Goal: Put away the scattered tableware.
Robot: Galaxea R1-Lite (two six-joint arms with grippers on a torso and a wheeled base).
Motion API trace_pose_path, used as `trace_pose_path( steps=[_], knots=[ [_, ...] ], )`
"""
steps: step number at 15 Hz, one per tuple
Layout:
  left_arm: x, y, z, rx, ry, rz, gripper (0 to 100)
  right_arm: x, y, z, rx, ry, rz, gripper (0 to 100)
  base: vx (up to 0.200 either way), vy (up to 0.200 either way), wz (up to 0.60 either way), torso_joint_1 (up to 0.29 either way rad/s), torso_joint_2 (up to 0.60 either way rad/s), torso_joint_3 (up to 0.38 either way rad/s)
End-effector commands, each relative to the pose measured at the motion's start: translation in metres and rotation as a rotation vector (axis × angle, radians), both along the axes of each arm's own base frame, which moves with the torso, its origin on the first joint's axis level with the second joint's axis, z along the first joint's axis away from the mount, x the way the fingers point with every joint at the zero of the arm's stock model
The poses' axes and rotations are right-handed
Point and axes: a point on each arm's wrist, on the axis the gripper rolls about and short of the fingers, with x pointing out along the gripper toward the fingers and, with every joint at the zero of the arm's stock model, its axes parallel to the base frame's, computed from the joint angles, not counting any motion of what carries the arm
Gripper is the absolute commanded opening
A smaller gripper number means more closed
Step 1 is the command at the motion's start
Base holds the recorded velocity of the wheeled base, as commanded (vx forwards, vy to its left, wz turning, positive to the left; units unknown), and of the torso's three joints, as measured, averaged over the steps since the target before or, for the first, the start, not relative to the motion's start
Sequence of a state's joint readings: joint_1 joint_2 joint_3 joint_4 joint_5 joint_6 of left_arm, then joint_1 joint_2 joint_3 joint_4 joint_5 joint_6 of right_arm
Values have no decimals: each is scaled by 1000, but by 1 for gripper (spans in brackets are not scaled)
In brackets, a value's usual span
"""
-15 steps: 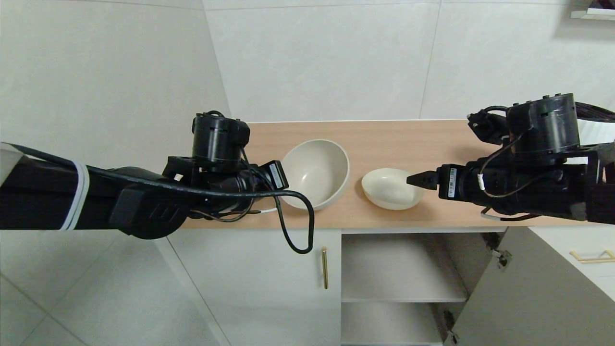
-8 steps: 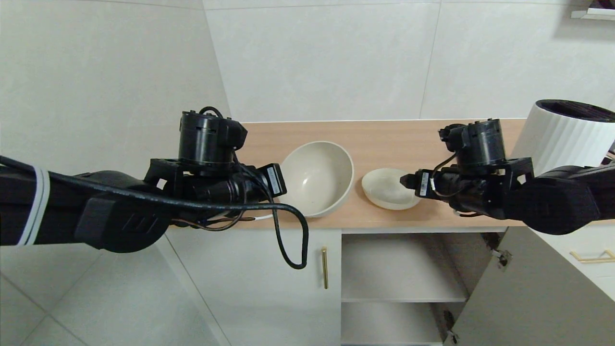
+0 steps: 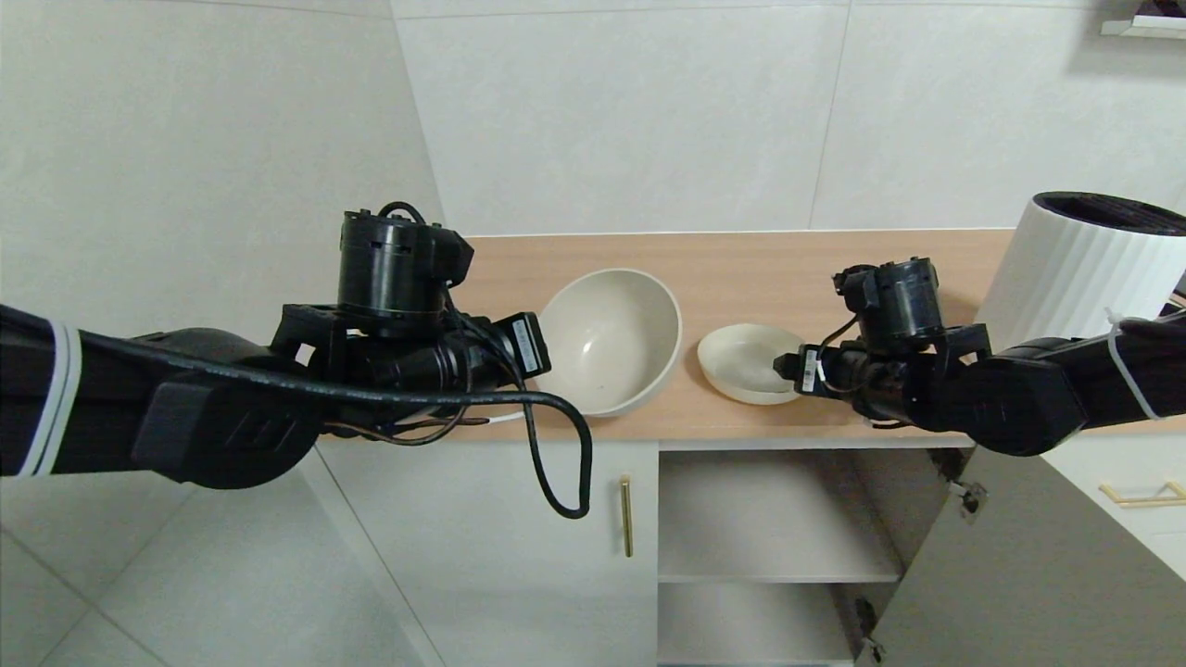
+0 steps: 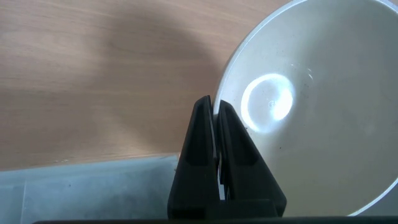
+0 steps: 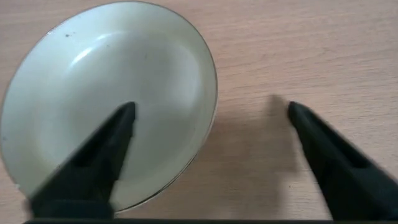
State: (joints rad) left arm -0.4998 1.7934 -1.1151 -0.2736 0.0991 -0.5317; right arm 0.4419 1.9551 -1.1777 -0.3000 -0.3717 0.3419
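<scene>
Head view: large bowl (image 3: pixel 616 333) and small dish (image 3: pixel 741 357) sit side by side on the wooden counter (image 3: pixel 741 269), near its front edge, above an open cabinet (image 3: pixel 760 519).

Left gripper (image 4: pixel 214 106): fingers pinched shut on the bowl's rim. The bowl appears tipped.

Right gripper (image 5: pixel 209 111): fingers spread wide, one over the dish's inside, the other over bare counter, straddling the rim and not yet gripping.

Risks, as judged:
- The bowl is held at a single rim point, so its weight could swing it or pull it out of the pinch when lifted.
- Closing off-line on the shallow dish rim could push the dish into the bowl or off the front edge.

Markings: none visible on the tableware. A small white label (image 3: pixel 525 341) on the left gripper and another (image 3: pixel 813 371) on the right are too small to read.
</scene>
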Motion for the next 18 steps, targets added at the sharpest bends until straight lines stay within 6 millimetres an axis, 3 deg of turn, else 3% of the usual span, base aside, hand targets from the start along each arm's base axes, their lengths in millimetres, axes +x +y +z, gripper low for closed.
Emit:
trace_pose_path(
  steps=[1, 6, 10, 12, 13, 14, 15, 18],
  knots=[
    [0, 0, 1, -2, -2, 0, 0, 0, 0, 0, 2, 1, 4, 0, 0, 0, 0, 0, 0, 0],
    [-1, 0, 2, -3, -5, 0, 0, -2, -1, 4, 9, -9, 5, 0, 0, 0, 0, 0, 0, 0],
    [-9, 5, 9, -10, -20, 0, 0, -18, -10, 28, 40, -54, 8, 0, 0, 0, 0, 0, 0, 0],
    [-10, 6, 10, -11, -22, 0, 0, -21, -11, 30, 43, -56, 12, 0, 0, 0, 0, 0, 0, 0],
    [-25, 6, 9, 13, -22, -30, 0, -49, -22, 52, 104, -74, 114, 0, 0, 0, 0, 0, 0, 0],
    [-25, 6, 9, 13, -22, -30, 0, -49, -22, 52, 104, -74, 114, 0, 0, 0, 0, 0, 0, 0],
    [-38, 6, 7, 48, -26, -64, 0, -73, -31, 65, 128, -54, 180, 0, 0, 0, 0, 0, 0, 0],
    [-50, 6, 3, 70, -16, -93, 0, -94, -40, 74, 141, 12, 249, 0, 0, 0, 0, 0, 0, 0]
  ],
)
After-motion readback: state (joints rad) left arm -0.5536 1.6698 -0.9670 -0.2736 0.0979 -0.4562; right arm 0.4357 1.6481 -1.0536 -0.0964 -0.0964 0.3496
